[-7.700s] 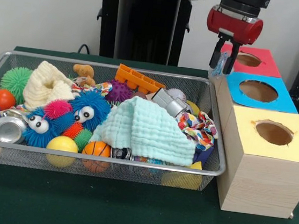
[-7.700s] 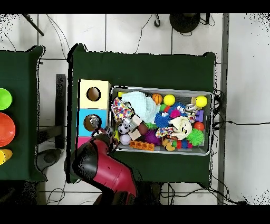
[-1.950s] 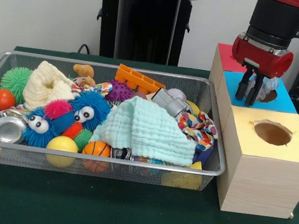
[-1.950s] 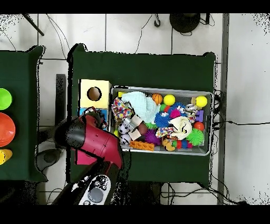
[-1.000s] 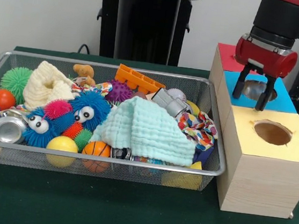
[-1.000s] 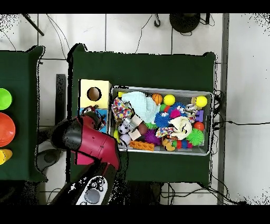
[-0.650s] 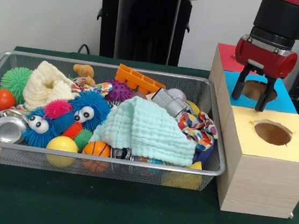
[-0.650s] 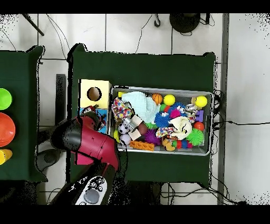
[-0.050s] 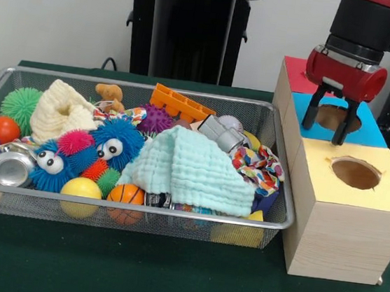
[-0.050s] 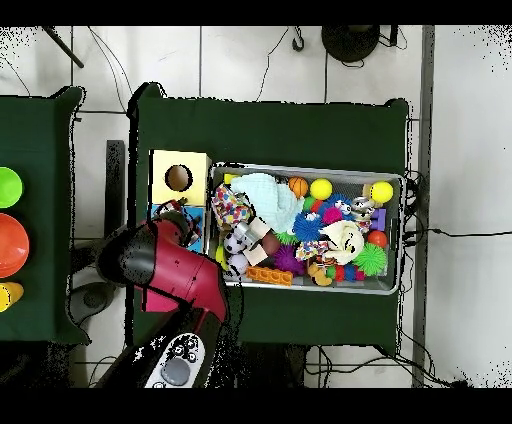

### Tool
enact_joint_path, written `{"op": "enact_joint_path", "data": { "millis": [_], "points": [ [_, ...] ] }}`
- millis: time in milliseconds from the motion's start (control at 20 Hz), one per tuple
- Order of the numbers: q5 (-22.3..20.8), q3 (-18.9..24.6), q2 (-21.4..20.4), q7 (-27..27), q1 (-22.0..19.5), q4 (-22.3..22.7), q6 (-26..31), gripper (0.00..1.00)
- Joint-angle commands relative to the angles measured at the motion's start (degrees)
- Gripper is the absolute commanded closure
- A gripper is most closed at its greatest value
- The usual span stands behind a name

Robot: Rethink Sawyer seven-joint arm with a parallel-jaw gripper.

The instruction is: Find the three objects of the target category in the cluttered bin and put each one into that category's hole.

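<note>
My gripper (image 9: 324,125) hangs open just over the round hole (image 9: 333,117) in the blue-topped box (image 9: 370,132), one finger on each side of it, with nothing between them. The wire bin (image 9: 138,211) to the left is full of toys: a mint cloth (image 9: 192,170), two blue fuzzy toys with eyes (image 9: 114,144), an orange brick (image 9: 180,104), a grey toy (image 9: 219,133), a patterned scrunchie (image 9: 259,166), and several balls. In the overhead view the red arm (image 10: 168,265) covers most of the blue box (image 10: 192,228).
The row of wooden boxes stands right of the bin: red top (image 9: 295,74) at the back, blue in the middle, yellow top (image 9: 379,195) with its hole (image 9: 356,173) at the front. A cream knit piece (image 9: 59,111) and a tin can (image 9: 10,169) lie at the bin's left end.
The gripper carried a clear object from beside the red box to over the blue hole. It has opened since; the object is gone from its fingers. Over the last half second nothing moved.
</note>
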Motion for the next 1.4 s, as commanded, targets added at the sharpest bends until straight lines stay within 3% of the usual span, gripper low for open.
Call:
{"op": "enact_joint_path", "data": {
  "millis": [50, 600, 1400],
  "points": [
    [-3.3, 7.4, -0.6, 5.2, -5.7, 2.7, 0.0, 0.00],
    [-9.5, 11.0, -2.1, 1.1, -13.4, 2.1, -1.4, 0.00],
    [-19.9, 14.3, -3.9, -0.4, -21.5, 0.7, -2.1, 0.00]
  ]
}}
